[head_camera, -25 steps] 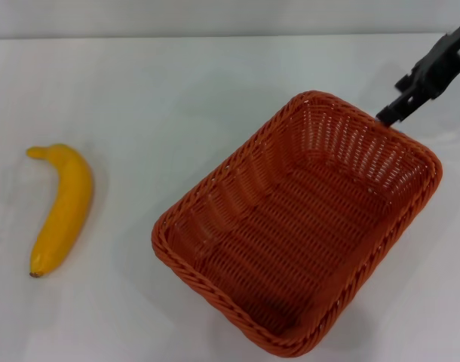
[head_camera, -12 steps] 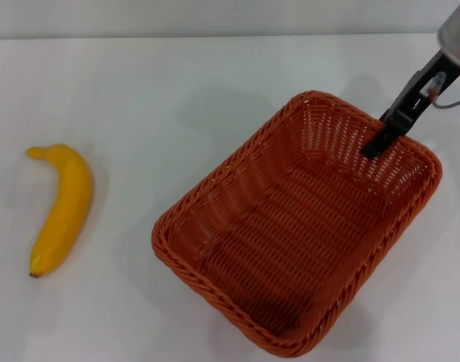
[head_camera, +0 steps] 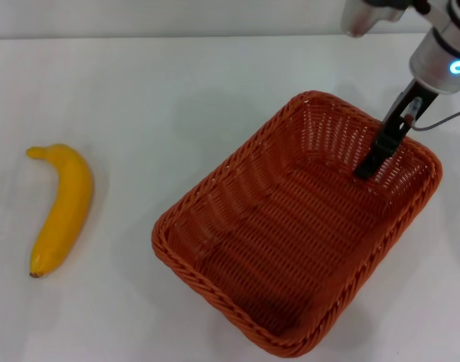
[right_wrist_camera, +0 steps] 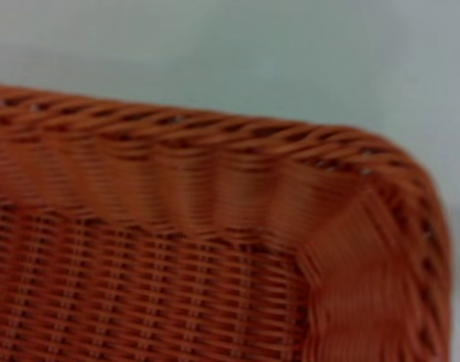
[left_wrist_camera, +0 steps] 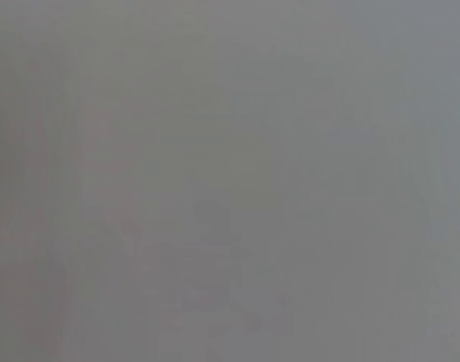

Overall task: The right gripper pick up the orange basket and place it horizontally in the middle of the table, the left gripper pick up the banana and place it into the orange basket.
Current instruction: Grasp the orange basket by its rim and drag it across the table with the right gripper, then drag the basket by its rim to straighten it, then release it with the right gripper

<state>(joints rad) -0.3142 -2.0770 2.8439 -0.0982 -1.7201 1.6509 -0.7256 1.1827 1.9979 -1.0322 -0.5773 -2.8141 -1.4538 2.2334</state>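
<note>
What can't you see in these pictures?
- The left gripper: out of the head view, and the left wrist view shows only blank grey.
- The right gripper: one dark finger dips inside the orange basket; any second finger and its opening are unclear. The right wrist view shows only basket and table.
- The banana: its underside, against the table.

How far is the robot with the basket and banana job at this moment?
Nothing looks finished. The orange basket lies slanted on the table, toward the right side. In hand: the right gripper reaches down inside the basket's far right corner, beside the wall; a grasp cannot be confirmed. Left to do: set the basket horizontally in the middle, then move the banana, which lies untouched at the left. The left gripper is not in view.
</note>
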